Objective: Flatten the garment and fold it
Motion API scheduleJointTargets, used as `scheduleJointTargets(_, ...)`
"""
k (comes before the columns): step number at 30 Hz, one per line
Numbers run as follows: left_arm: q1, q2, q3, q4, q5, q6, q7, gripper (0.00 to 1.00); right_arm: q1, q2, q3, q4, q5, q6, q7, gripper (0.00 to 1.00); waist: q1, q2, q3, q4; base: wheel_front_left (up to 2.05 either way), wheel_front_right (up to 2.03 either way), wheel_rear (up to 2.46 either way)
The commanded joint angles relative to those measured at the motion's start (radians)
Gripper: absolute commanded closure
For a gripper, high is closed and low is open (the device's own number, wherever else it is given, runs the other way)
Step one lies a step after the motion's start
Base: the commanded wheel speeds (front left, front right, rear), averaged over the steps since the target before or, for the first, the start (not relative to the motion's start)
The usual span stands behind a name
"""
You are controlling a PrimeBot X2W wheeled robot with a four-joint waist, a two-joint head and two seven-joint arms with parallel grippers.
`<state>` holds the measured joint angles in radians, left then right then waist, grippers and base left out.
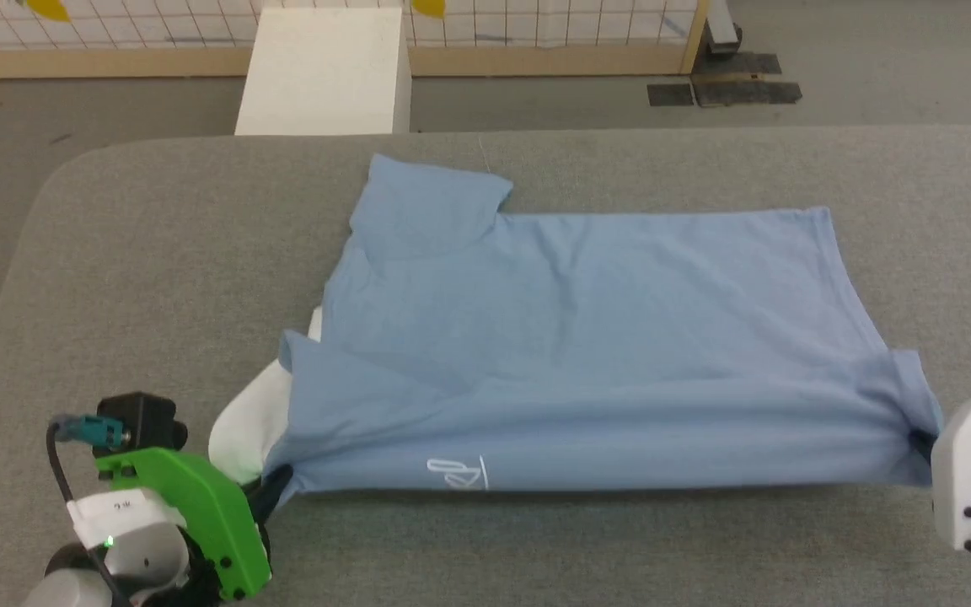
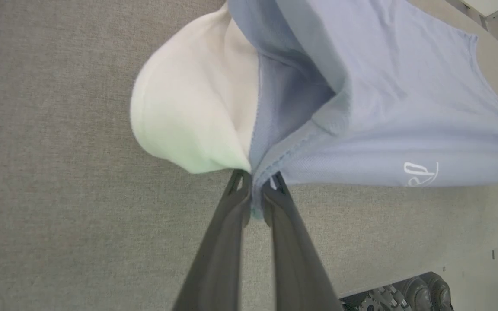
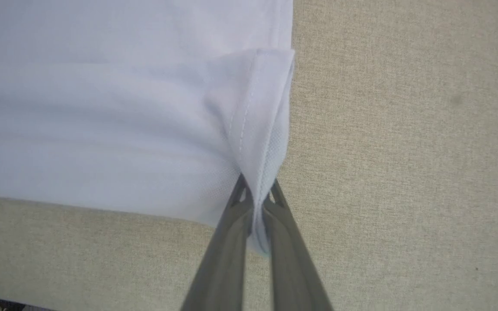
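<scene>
You have the shirt (image 1: pixel 587 337) lying across the middle of the grey surface (image 1: pixel 115 253), its length running from left to right in front of the robot. Its near edge is raised a little between the two arms. The left pincer (image 2: pixel 255 188) is clenched on the near corner at the collar end, where the blue cloth and the white collar (image 2: pixel 193 108) come together. The right pincer (image 3: pixel 255 194) is clenched on the near corner of the hem, with the stitched edge bunched between its fingers.

The cloth looks thin, soft and light (I judge it to be a cotton knit), so it will sag wherever you do not support it. It should not slip easily from a firm pinch. Take it at seams and hems, because there the cloth is doubled and gives more to bite. Too strong a pull between both arms may stretch it or drag the far side over the surface.

The shirt is light blue with short sleeves. One sleeve (image 1: pixel 426 206) lies flat at the far left. The near part seems turned over the body, making a long soft roll along the near edge, and a small white mark (image 1: pixel 456 474) shows there. The body has only a few shallow wrinkles.
</scene>
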<state>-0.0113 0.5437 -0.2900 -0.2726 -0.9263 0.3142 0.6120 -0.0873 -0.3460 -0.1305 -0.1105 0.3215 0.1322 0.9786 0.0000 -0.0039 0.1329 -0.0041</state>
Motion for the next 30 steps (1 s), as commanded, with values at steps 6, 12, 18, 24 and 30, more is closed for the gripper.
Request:
scheduleJointTargets(6,0.115,0.022,-0.001,-0.031,-0.026,0.042,0.022,1.00,0.102,0.016,-0.038,-0.009,0.005,-0.002,0.018,1.00,0.0000,0.0039,-0.023,0.013,0.00,0.00,0.00)
scheduleJointTargets(12,0.143,-0.019,-0.046,0.100,-0.072,0.010,0.048,1.00,0.156,0.047,-0.035,0.070,-0.010,-0.002,-0.003,1.00,0.0000,0.0039,-0.018,0.008,0.00,0.00,0.00)
scheduleJointTargets(18,0.105,-0.044,-0.065,0.204,-0.077,-0.011,0.052,0.98,0.146,0.067,-0.028,0.149,-0.018,-0.002,-0.055,1.00,0.0000,0.0039,-0.010,0.000,0.00,0.00,0.00)
scheduleJointTargets(24,0.077,-0.005,-0.036,0.189,-0.060,-0.013,0.041,0.00,0.126,0.054,-0.020,0.171,0.001,-0.002,-0.086,0.00,0.0000,0.0039,-0.021,-0.009,0.00,0.00,0.00)
scheduleJointTargets(30,0.041,0.058,0.027,0.068,-0.053,0.004,0.044,0.00,0.096,0.012,-0.043,0.100,0.041,-0.002,-0.084,0.00,0.0000,0.0039,-0.060,-0.019,0.00,0.00,0.00)
